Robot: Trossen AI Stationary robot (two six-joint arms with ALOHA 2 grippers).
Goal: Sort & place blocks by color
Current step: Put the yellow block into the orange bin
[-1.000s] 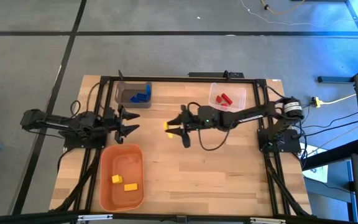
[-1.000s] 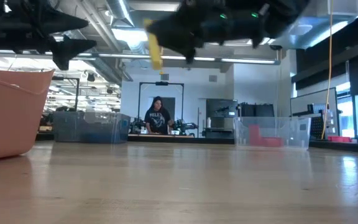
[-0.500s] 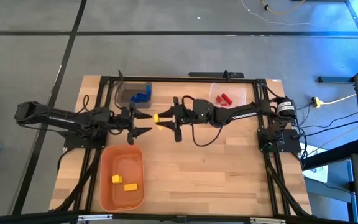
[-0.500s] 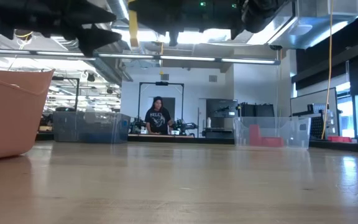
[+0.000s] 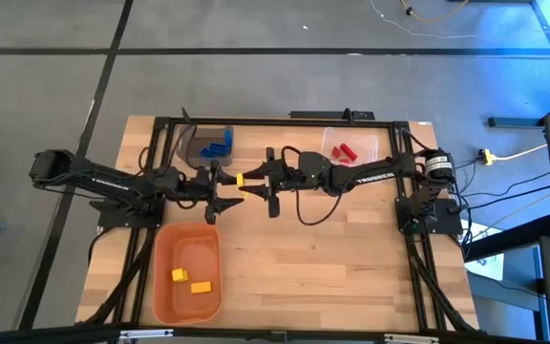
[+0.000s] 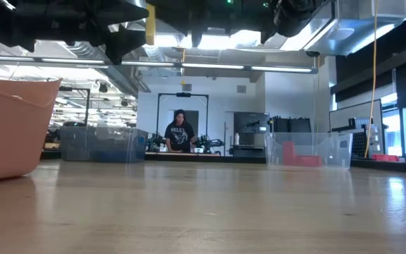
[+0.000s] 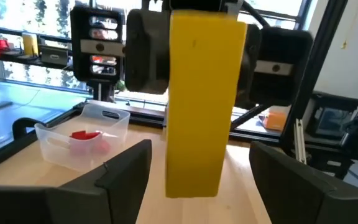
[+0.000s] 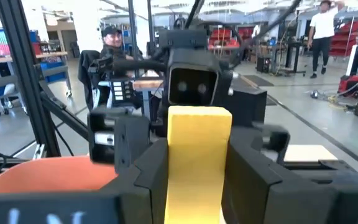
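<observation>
The right gripper (image 5: pixel 252 185) was clamped on an elongated yellow block (image 5: pixel 243 181), a plain smooth-faced rectangular brick held lengthwise and high above the middle of the wooden table (image 5: pixel 351 258), between the grey bin (image 5: pixel 191 145) on the far left and the clear bin (image 5: pixel 370 145) on the far right. The left gripper (image 5: pixel 225 188) faced it from the left with its jaws spread wide, one finger (image 7: pixel 126 174) on either side of the block's free end but not touching it. Two more yellow blocks (image 5: pixel 190 281) lay in the orange bin (image 5: pixel 165 244) at the near left, blue blocks (image 5: pixel 218 147) in the grey bin, and red blocks (image 5: pixel 344 151) in the clear one.
</observation>
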